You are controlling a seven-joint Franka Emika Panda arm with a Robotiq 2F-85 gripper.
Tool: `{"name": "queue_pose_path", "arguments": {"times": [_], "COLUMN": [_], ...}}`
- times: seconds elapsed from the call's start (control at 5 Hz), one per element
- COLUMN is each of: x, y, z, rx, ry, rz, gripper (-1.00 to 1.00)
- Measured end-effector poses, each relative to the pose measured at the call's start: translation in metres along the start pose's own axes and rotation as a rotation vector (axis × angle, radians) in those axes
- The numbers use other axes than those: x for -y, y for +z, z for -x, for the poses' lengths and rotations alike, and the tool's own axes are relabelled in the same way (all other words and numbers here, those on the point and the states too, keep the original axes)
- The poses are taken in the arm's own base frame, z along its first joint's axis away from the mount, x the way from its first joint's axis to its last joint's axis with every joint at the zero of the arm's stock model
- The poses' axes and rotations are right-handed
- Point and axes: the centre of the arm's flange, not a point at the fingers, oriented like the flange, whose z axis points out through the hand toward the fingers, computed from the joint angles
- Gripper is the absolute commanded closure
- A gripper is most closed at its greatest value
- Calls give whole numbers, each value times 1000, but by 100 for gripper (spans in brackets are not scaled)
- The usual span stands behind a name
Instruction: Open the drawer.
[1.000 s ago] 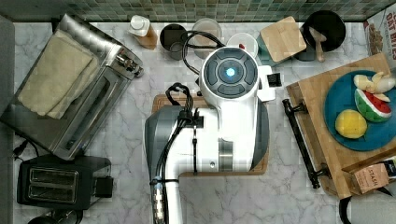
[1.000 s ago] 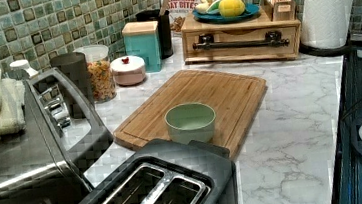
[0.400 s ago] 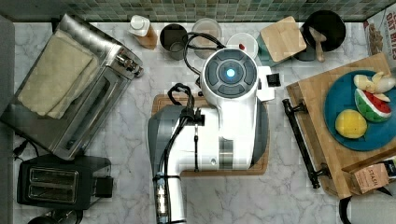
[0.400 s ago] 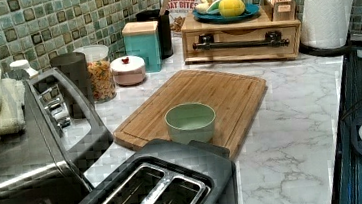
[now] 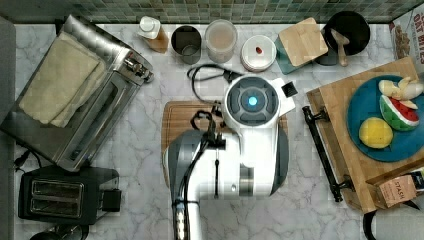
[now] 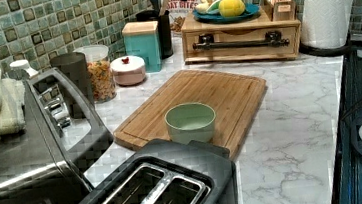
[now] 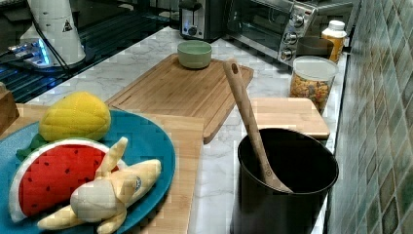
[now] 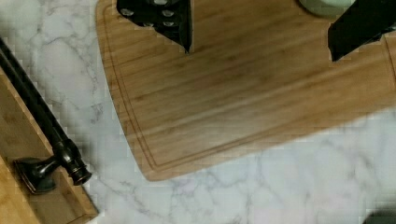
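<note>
The end effector point(image 8: 261, 39) is seen in the wrist view spread wide with nothing held, above the rounded bamboo cutting board point(image 8: 243, 98). The light-wood drawer point(image 6: 241, 41) with a long black bar handle point(image 6: 238, 42) is seen closed at the far end of the marble counter point(image 6: 296, 121) in the left view, under a blue plate point(image 6: 223, 15).

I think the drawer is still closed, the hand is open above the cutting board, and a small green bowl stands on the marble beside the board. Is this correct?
One detail is wrong. The green bowl stands on the cutting board itself, near one end, not on the marble; the left view shows this. The rest holds: the drawer is closed, and the hand is open above the board.
</note>
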Motion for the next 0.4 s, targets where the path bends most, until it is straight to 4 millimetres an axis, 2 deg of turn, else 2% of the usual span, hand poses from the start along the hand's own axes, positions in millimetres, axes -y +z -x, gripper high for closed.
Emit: {"name": "queue_pose_path", "arguments": {"times": [0.2,0.4], "x": [-12,-35], "y": [17,33], "z": [23,28], "rx": [30,-38], "ry": [-212,-369], "rz": [0,12], "gripper": [-100,-100]}}
